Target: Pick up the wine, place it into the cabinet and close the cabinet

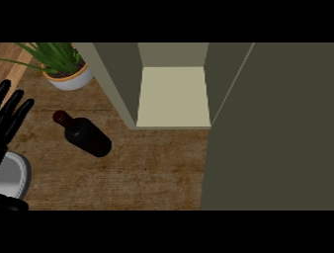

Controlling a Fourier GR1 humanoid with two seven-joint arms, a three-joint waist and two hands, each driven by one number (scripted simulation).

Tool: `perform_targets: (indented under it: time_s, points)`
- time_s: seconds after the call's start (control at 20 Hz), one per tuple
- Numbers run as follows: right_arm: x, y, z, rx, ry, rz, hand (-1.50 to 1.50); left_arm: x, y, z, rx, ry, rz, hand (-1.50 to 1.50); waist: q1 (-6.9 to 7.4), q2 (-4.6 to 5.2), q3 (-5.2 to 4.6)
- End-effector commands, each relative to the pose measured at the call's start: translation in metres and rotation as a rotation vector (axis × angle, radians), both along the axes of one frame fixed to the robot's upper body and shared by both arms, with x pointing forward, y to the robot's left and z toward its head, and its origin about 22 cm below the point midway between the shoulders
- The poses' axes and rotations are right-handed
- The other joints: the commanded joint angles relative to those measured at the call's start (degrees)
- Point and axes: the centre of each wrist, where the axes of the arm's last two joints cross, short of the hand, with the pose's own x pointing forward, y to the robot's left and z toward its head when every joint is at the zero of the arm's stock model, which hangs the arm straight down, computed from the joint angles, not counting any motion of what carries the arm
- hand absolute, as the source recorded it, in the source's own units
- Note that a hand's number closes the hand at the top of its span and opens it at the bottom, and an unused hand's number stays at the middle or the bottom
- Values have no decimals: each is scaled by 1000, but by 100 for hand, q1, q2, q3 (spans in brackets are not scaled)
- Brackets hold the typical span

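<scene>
Dark wine bottle (83, 134), no label I can read, stands at three o'clock of my open-fingered left hand (2, 116), open cabinet (174, 96) beyond.

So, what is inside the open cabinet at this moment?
Inside the cabinet, only a bare pale shelf shows. The open door covers whatever is to its right. The wine bottle is on the counter, outside.
</scene>
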Motion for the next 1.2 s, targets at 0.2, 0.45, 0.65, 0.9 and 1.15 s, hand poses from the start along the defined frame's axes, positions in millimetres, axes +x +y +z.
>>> perform_targets:
  time_s: [0.2, 0.45, 0.65, 0.9, 1.15]
  points:
    - [-33, 2, 13, 46, -17, 65, -150, 9, 16, -41, -9, 65, -22, -150, 1, -4, -1]
    - [-25, -2, 8, 53, -28, 56, -150, 16, 26, -58, 8, 70, 5, -150, 6, 0, 2]
    - [-26, -2, 8, 23, -39, 69, -150, 23, 15, -64, 31, 45, 68, -150, 2, -1, 3]
    - [-31, -6, 15, 15, -42, 64, -150, 19, 25, -108, 24, 68, 47, -150, 2, 1, 1]
    - [-32, -4, 19, 38, -45, 66, -150, 31, 35, -127, 22, 92, 36, -150, -4, 0, 1]
